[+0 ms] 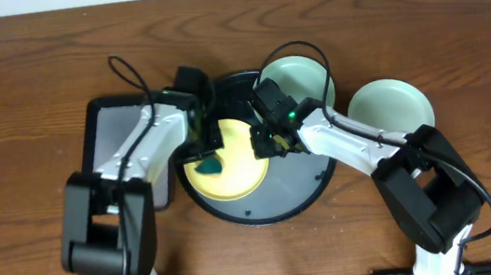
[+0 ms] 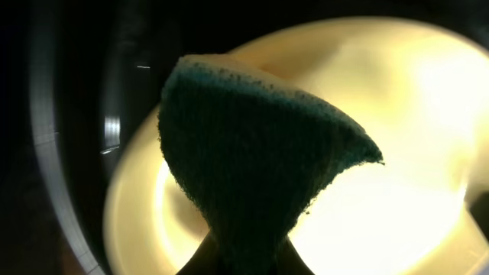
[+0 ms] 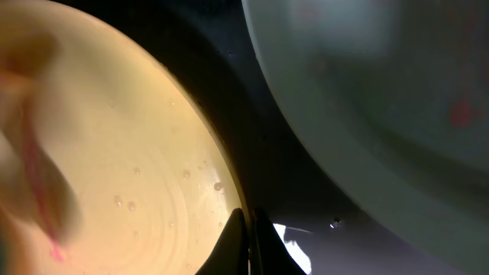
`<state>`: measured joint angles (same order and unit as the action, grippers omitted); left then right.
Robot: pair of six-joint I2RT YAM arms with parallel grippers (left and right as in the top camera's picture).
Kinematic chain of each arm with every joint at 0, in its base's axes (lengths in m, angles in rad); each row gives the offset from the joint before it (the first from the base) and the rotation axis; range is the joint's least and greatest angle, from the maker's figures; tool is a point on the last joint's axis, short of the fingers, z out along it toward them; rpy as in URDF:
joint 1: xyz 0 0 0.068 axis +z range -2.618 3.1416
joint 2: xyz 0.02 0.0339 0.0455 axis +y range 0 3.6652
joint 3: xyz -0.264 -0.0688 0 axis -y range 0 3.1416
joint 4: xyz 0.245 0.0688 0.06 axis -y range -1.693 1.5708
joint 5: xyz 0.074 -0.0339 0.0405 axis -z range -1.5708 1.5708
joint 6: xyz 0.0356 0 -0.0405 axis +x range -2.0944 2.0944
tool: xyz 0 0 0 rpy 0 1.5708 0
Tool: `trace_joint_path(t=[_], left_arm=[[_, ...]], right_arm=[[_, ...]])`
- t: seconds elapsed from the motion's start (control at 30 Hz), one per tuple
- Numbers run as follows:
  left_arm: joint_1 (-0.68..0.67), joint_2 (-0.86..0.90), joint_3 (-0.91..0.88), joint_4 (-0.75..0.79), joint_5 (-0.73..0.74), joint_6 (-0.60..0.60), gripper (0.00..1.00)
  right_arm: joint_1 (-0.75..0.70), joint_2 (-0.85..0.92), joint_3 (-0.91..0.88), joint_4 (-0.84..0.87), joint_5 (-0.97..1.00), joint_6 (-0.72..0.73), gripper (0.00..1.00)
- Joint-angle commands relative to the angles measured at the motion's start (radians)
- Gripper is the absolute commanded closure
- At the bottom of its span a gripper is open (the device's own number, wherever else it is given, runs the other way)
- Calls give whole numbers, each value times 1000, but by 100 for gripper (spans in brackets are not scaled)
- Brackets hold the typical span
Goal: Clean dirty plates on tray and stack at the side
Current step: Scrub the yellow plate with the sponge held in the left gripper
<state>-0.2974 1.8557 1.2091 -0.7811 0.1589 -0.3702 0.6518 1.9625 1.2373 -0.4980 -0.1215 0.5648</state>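
Observation:
A pale yellow plate [image 1: 230, 163] lies on the left half of the round black tray [image 1: 304, 191]. My left gripper [image 1: 210, 151] is shut on a dark green sponge [image 1: 210, 167] that rests on this plate; in the left wrist view the sponge [image 2: 252, 153] fills the middle, with the yellow plate [image 2: 412, 153] behind it. My right gripper [image 1: 266, 140] is shut on the yellow plate's right rim [image 3: 238, 206]. Droplets mark the plate. One mint plate [image 1: 299, 79] sits at the tray's back right. Another mint plate [image 1: 390, 106] lies on the table.
A dark grey rectangular tray [image 1: 110, 140] lies left of the round tray, under my left arm. Both arms reach in over the round tray from the front. Brown wooden table [image 1: 14, 91] surrounds everything.

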Motion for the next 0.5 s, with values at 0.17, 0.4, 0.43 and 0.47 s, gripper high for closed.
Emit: trace_joint_path(t=[0.17,0.4,0.43,0.47], left_arm=[[-24,112,-10,34,-9,-54,93],[-21,112,-10,134,-283,-53,92],[-21,112,-10,136,-282,-54,92],[-22,112,-10,131,-257,-54,93]], right_arm=[[-11,19,10,1,5,-5,99],[-11,19,10,1,5,-5,99],[-11,19,10,1,5,-5,99],[-11,19,10,1,5,-5,99]])
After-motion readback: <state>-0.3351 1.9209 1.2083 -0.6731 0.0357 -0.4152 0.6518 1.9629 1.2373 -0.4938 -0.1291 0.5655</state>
